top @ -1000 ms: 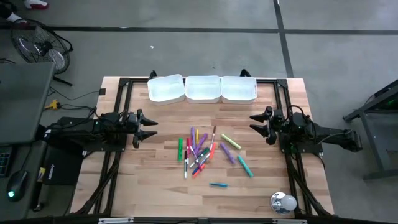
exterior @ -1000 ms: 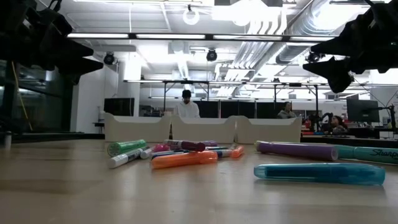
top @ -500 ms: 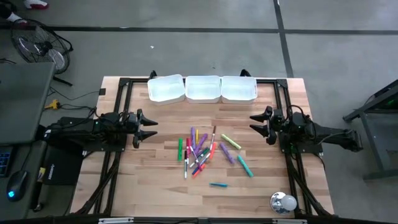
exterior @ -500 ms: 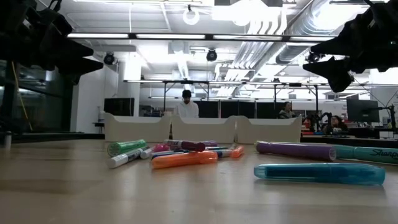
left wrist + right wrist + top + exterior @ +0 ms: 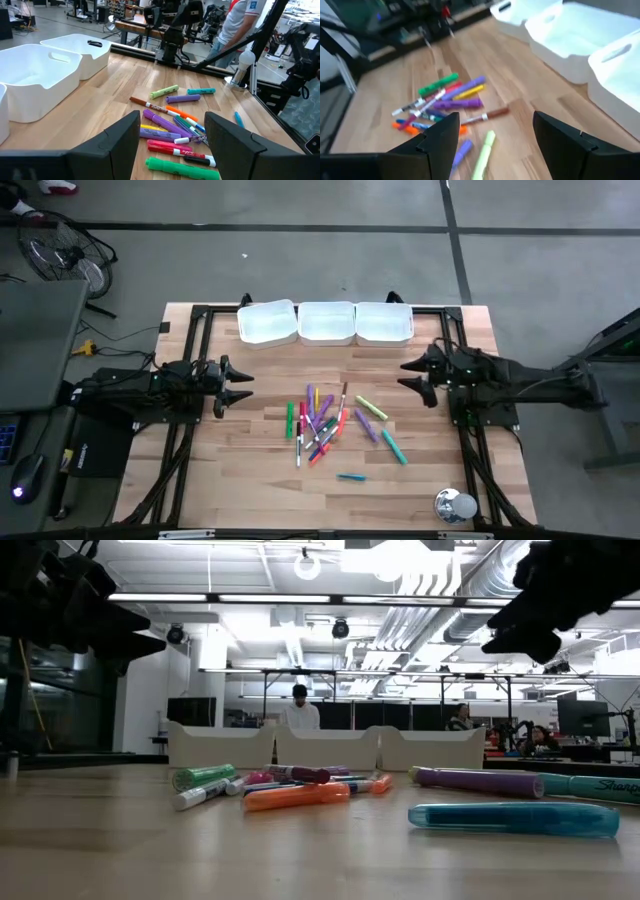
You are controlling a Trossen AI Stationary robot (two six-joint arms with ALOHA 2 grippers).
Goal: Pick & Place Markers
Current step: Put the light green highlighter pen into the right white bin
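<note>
Several markers (image 5: 322,425) lie loose on the wooden table's middle, most in a crossed pile; a single teal marker (image 5: 351,477) rests apart toward the near edge, large in the low view (image 5: 515,819). My left gripper (image 5: 240,385) hovers open at the pile's left, pointing level at it (image 5: 172,122). My right gripper (image 5: 408,375) hovers open at the pile's right, raised and tipped down toward the markers (image 5: 495,127). Neither has anything between its fingers.
Three white trays (image 5: 268,323) (image 5: 327,323) (image 5: 385,322) stand side by side along the far edge. A round silver-white object (image 5: 455,505) sits at the near right corner. Black frame rails (image 5: 190,360) run along the table's sides. People show in the room beyond.
My right gripper has tipped its fingers downward toward the markers, reaching slightly farther over the table; most of this came in the last half second. Its fingers stayed open. The markers have not moved.
</note>
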